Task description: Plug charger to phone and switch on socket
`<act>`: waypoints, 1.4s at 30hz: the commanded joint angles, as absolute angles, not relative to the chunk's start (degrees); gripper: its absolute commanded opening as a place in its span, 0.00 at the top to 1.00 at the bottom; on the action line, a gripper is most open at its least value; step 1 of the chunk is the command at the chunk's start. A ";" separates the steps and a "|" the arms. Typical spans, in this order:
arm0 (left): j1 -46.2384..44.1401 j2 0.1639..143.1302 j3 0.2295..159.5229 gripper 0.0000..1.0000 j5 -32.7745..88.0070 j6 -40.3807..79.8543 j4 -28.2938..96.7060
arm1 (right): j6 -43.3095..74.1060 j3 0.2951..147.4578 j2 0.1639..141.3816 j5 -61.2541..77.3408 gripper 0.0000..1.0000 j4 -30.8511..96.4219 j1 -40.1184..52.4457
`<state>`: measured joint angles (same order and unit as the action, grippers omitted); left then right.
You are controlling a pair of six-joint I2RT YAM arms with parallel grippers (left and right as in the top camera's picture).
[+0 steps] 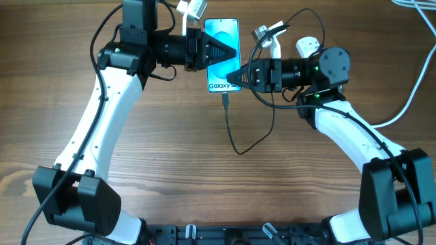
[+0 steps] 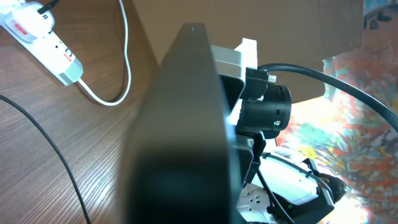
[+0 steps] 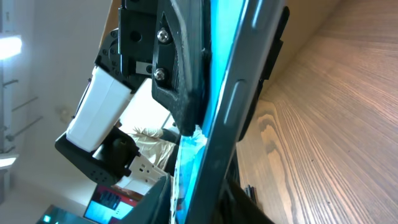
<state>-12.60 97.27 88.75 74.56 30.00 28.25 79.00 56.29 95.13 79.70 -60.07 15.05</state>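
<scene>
The phone (image 1: 219,30), with a cyan screen and "Galaxy" lettering at its near end, is held by my left gripper at the far middle of the table. My left gripper (image 1: 228,51) reaches in from the left and is shut on it. My right gripper (image 1: 233,73) is closing on its near right edge. The right wrist view shows the phone (image 3: 242,81) edge-on between my right jaws (image 3: 208,186). The charger's black cable (image 1: 235,143) ends at the phone's near edge; I cannot tell if it is seated. The socket (image 2: 43,31), white with red marks, shows in the left wrist view.
A dark blurred slab (image 2: 180,137) fills the middle of the left wrist view and hides my left jaws. The socket's thick white cord (image 1: 409,102) curves along the table's right side. A thin black cable (image 2: 43,143) crosses the wood on the left.
</scene>
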 commanded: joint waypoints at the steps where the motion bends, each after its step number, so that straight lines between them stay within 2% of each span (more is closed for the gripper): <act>1: -12.49 96.12 89.14 0.96 73.12 28.69 28.82 | 77.95 57.41 94.72 80.60 0.83 -60.36 14.92; 5: -12.49 96.12 89.14 0.96 70.30 28.69 30.39 | 77.97 57.41 94.72 80.64 0.96 -60.36 14.92; 8: -12.49 96.12 89.14 0.95 69.93 28.69 30.48 | 77.93 57.41 94.72 80.64 0.96 -60.36 14.92; 10: -12.49 96.12 89.14 0.73 69.71 28.69 30.50 | 77.93 57.41 94.72 80.64 0.96 -60.34 14.92; 13: -12.49 96.12 89.14 0.60 68.69 28.69 30.50 | 77.08 57.41 94.72 80.62 0.96 -60.34 14.92; 16: -12.49 96.12 89.14 0.39 66.41 28.69 30.55 | 76.20 57.41 94.72 80.64 0.96 -59.70 14.92; 17: -12.45 96.12 89.14 0.27 65.63 28.69 30.52 | 75.77 57.41 94.72 80.64 0.96 -58.92 14.92; 19: -11.97 96.12 89.14 0.16 63.94 28.69 30.50 | 74.28 57.41 94.72 80.68 0.96 -56.90 14.92; 25: -9.34 96.12 89.14 0.07 63.29 28.71 30.74 | 60.27 57.41 94.76 79.48 0.96 -39.03 14.92; 31: -8.08 96.12 89.14 0.00 57.95 28.69 35.16 | 44.77 57.41 95.33 68.82 0.96 -17.43 14.94; 36: -8.08 96.12 89.14 0.00 49.04 28.69 40.38 | 37.01 57.39 95.42 58.39 0.96 -8.49 15.86; 42: -8.08 96.12 89.14 0.00 35.97 28.69 45.76 | 35.97 57.25 95.42 50.13 0.96 -5.08 19.31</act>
<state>-8.23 97.17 88.73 46.65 29.21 43.51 38.85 56.93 95.64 56.99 -4.45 17.17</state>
